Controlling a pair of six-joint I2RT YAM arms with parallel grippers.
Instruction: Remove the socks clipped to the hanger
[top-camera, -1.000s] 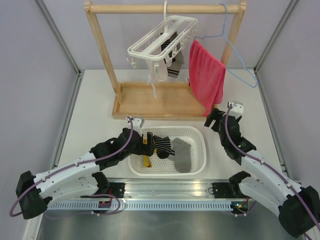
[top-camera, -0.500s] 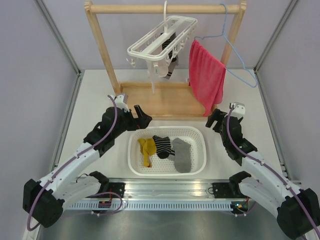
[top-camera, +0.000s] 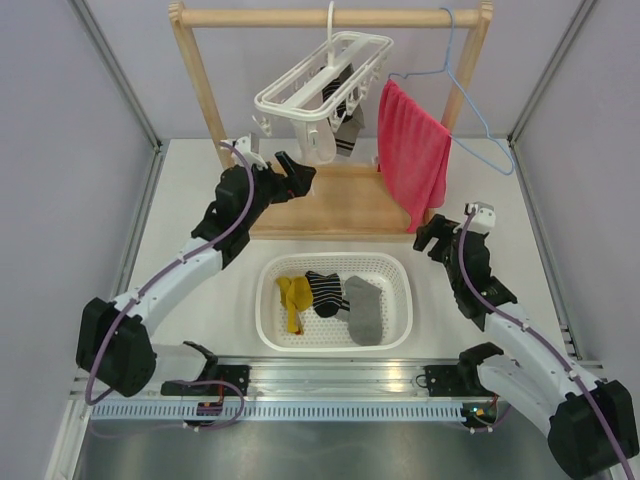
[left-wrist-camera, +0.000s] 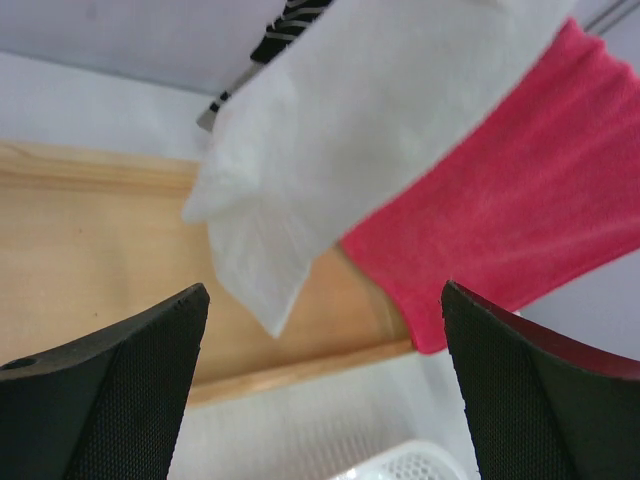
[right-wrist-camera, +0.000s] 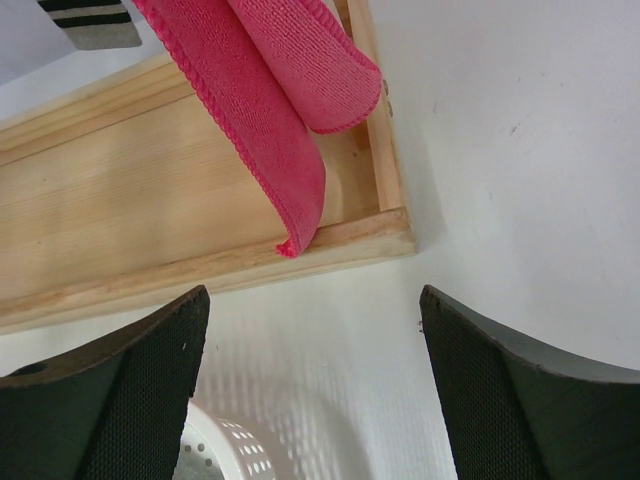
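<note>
The white frame hanger (top-camera: 325, 75) hangs by its hook from the wooden rail. A white sock (top-camera: 320, 145) and a sock with a dark-striped cuff (top-camera: 347, 135) still hang from its clips. My left gripper (top-camera: 297, 175) is open and empty, just below and left of the white sock; in the left wrist view the white sock (left-wrist-camera: 340, 140) hangs close ahead, above my jaws. A mustard sock (top-camera: 291, 297), a black-and-white striped sock (top-camera: 325, 293) and a grey sock (top-camera: 365, 310) lie in the white basket (top-camera: 400, 290). My right gripper (top-camera: 435, 240) is open and empty, right of the basket.
A red towel (top-camera: 410, 155) hangs on a blue wire hanger (top-camera: 480, 125) at the right of the rail. The wooden rack's base tray (top-camera: 300, 210) lies behind the basket. The towel's lower end (right-wrist-camera: 300, 150) and the tray edge show in the right wrist view.
My left arm has risen from the basket, leaving the mustard sock there, and reached back up to the white sock on the hanger. My right arm has hardly moved.
</note>
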